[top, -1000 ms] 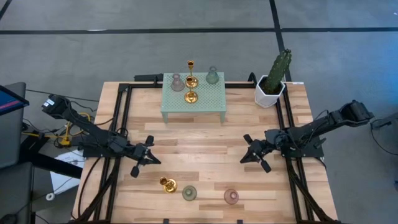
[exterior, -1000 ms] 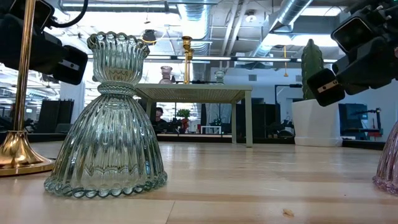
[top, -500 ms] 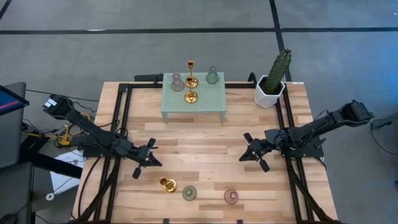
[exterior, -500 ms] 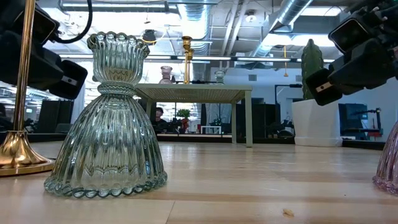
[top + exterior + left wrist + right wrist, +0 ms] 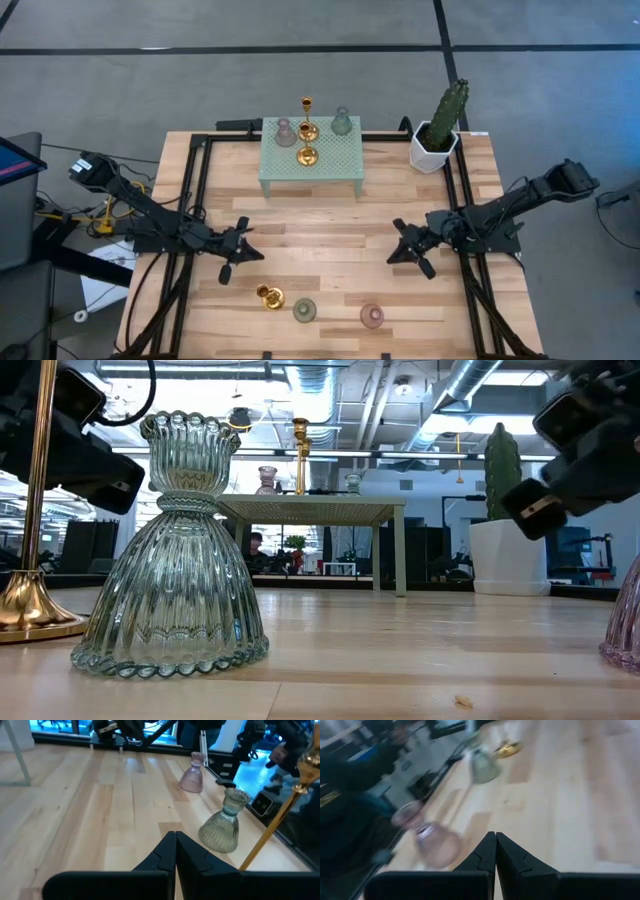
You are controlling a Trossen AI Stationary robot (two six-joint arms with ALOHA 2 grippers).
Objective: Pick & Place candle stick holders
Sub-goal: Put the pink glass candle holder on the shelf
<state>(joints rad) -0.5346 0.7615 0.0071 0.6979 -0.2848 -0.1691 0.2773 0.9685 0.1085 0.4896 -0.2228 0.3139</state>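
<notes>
Table: pale wood planks (image 5: 330, 225), lengthwise grain, black metal frame along the edges; grey floor with dark lines around it.
Room: the low view shows exposed ducts and pipes on the ceiling and a person seated far behind the stand.
Stand: mint green perforated stand (image 5: 311, 158) with thin legs, at the table's far middle; everything below is placed from it.
On the stand: a tall gold holder (image 5: 307, 104) toward its back, one more gold one just in front, a pink bell holder (image 5: 285, 133) to one side and a sage one (image 5: 342, 122) to the other.
Cactus: ribbed green cactus in a white faceted pot (image 5: 436, 147), beside the stand toward the right arm's side.
Gold candle stick holder: shiny gold holder (image 5: 269, 296), round base and thin stem, at the near edge, well apart from the stand.
Green candle stick holder: ribbed glass bell (image 5: 304, 310) with a scalloped cup, just beside the gold one; large in the low view (image 5: 172, 550).
Pink candle stick holder: ribbed dusty pink bell (image 5: 372, 317), farther along the near edge.
Left gripper: left gripper (image 5: 236, 250) hovers between the stand and the gold near-edge holder; its fingers (image 5: 165, 857) are pressed together, holding nothing.
Right gripper: right gripper (image 5: 405, 245) hovers between the stand and the pink near-edge holder; fingers (image 5: 487, 852) clenched, empty.
</notes>
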